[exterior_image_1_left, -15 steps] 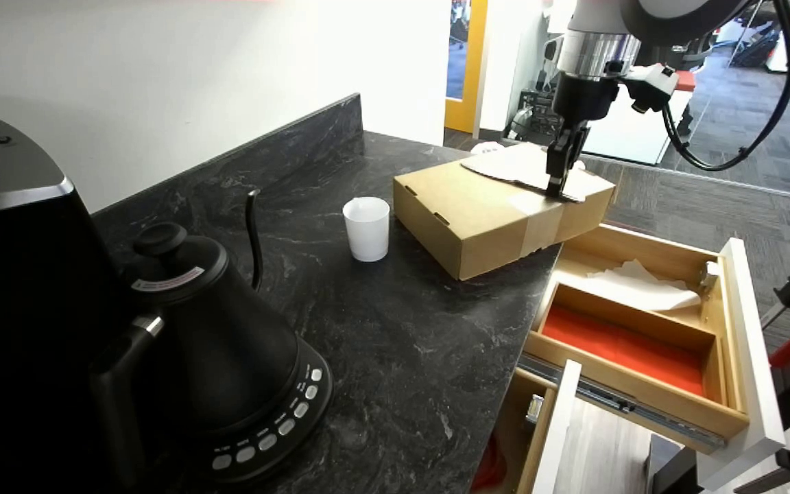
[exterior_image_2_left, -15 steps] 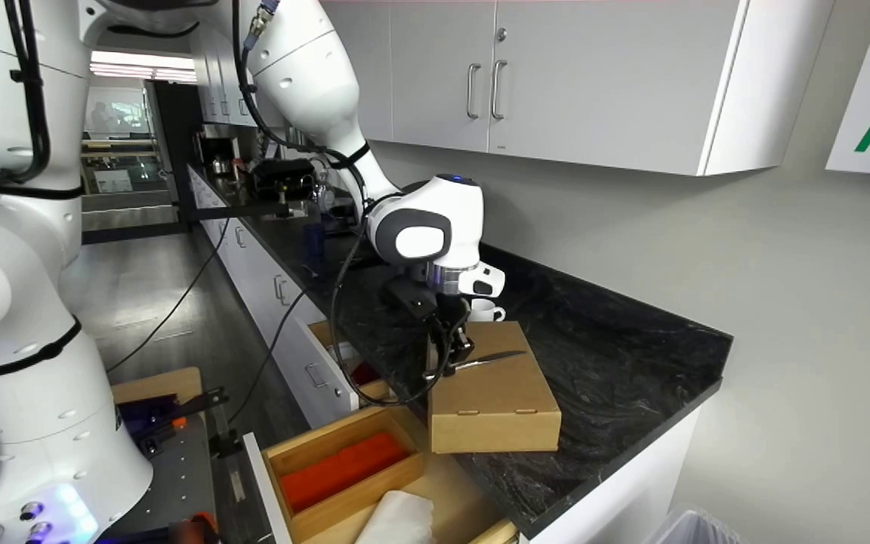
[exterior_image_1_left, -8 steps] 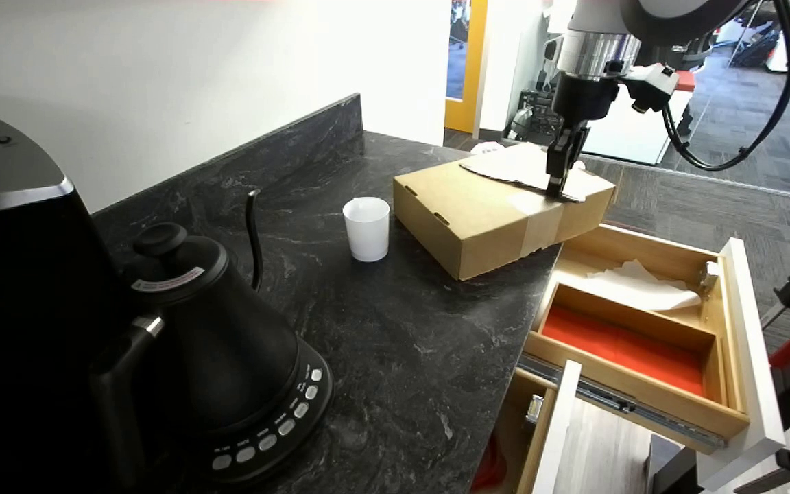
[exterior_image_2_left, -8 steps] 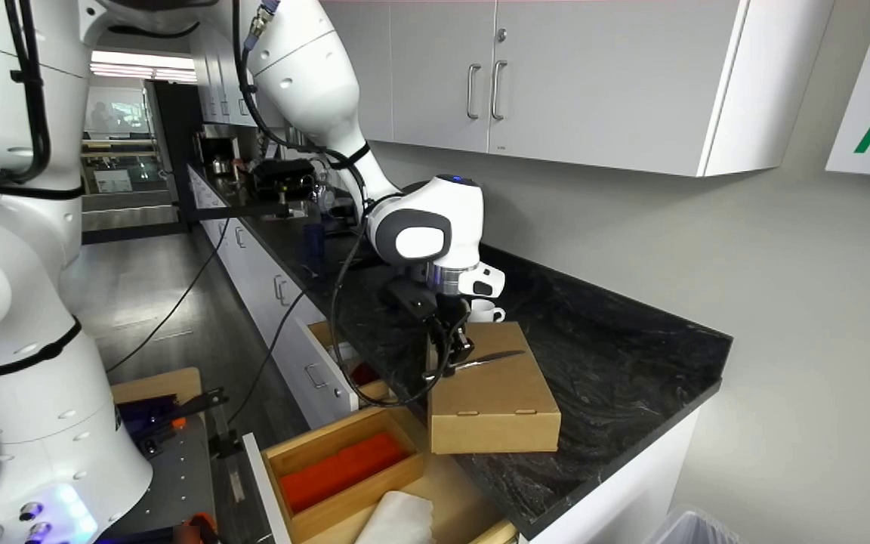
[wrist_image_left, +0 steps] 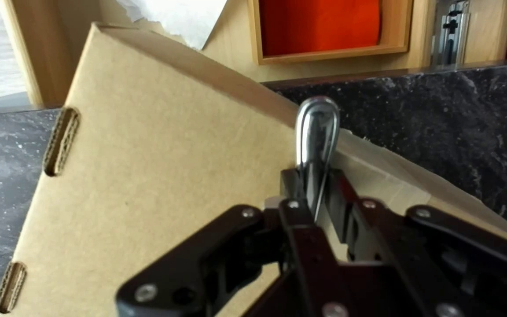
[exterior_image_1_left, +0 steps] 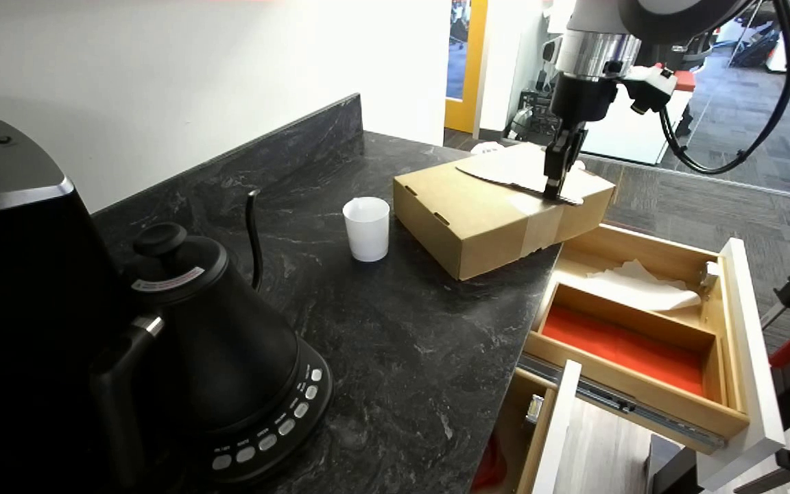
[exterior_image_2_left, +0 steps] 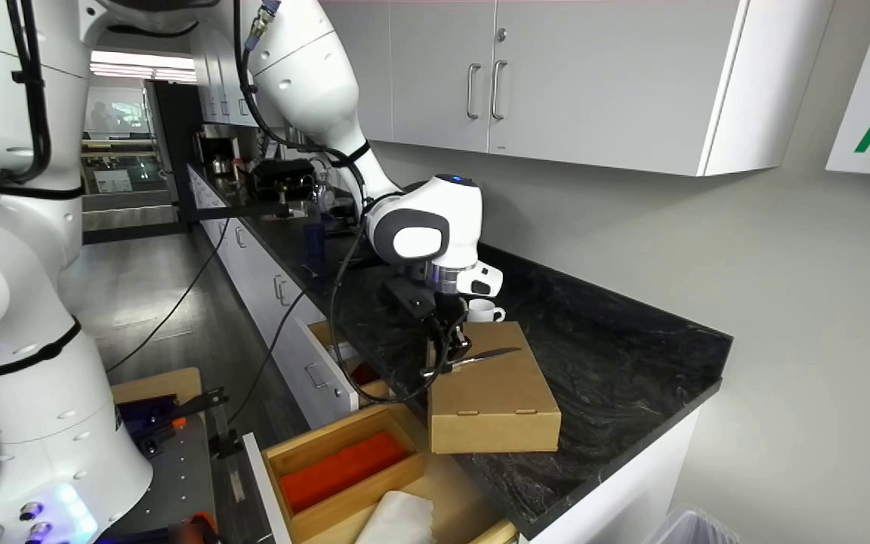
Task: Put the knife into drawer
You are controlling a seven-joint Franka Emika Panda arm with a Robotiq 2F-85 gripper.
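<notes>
The knife (wrist_image_left: 317, 127) has a shiny silver handle in the wrist view. Its slim blade (exterior_image_2_left: 495, 353) points away over the box top, and the handle end (exterior_image_1_left: 570, 200) is at the box edge by the drawer. My gripper (wrist_image_left: 310, 180) is shut on the handle, fingers pointing down, also in both exterior views (exterior_image_1_left: 553, 192) (exterior_image_2_left: 446, 366). The knife lies flat at or just above the box top; I cannot tell whether it touches. The open wooden drawer (exterior_image_1_left: 631, 309) has a red-orange compartment and a pale one; it also shows below the counter edge (exterior_image_2_left: 359, 495).
A brown cardboard box (exterior_image_2_left: 492, 397) sits on the dark counter (exterior_image_1_left: 395, 343), overhanging the drawer. White paper (exterior_image_2_left: 397, 517) lies in the pale compartment. A white cup (exterior_image_1_left: 367, 230) and black kettle (exterior_image_1_left: 217, 343) stand on the counter. A second drawer (exterior_image_1_left: 559, 432) is partly open.
My gripper and the knife have shifted together very slightly to the left in both exterior views. The drawer and the box have not moved.
</notes>
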